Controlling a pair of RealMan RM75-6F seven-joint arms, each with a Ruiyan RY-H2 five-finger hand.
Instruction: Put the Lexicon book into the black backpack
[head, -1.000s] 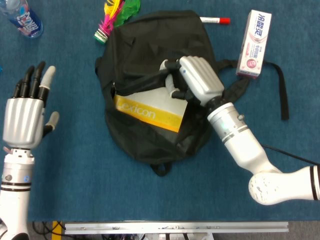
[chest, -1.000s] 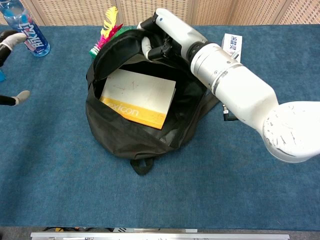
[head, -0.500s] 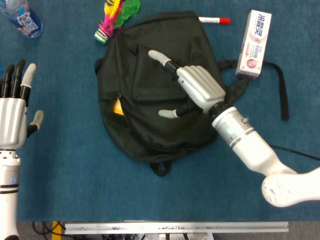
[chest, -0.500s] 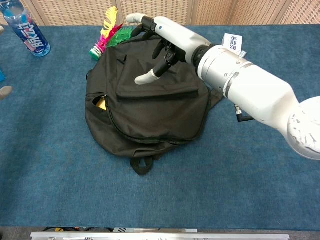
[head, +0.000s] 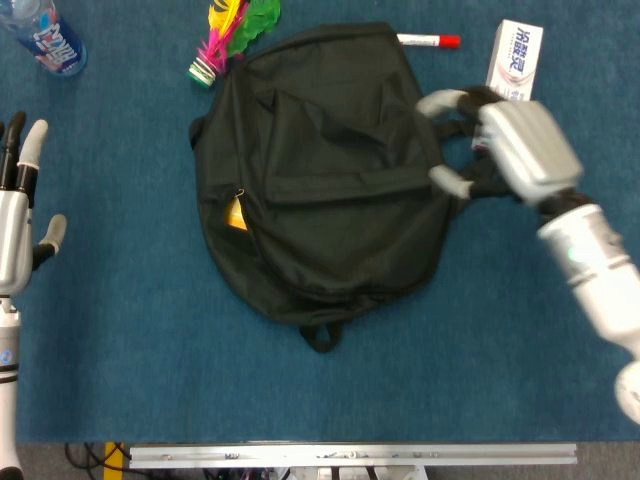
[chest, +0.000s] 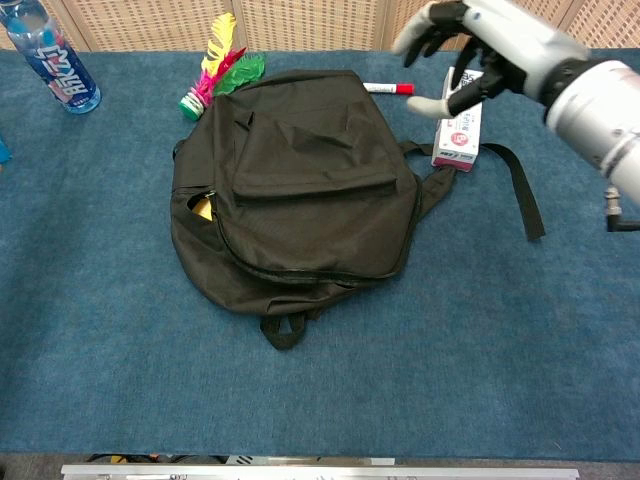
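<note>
- Now the black backpack (chest: 300, 190) lies flat mid-frame; a yellow bit of the Lexicon book (head: 236, 215) peeks out its left side.
- Closer to that side, the left hand (head: 18, 225) waits spread, holding nothing.
- Farther, upper right, the right hand (chest: 480, 50) hovers spread, holding nothing.

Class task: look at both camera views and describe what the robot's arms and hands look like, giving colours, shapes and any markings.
Each robot hand, the right robot hand and the left robot hand, has a ribbed silver-white back, black fingers and pale grey fingertips. The right forearm is a glossy white cylinder with a silver ringed wrist section. The left wrist is white with thin dark bands and a small blue mark.
</note>
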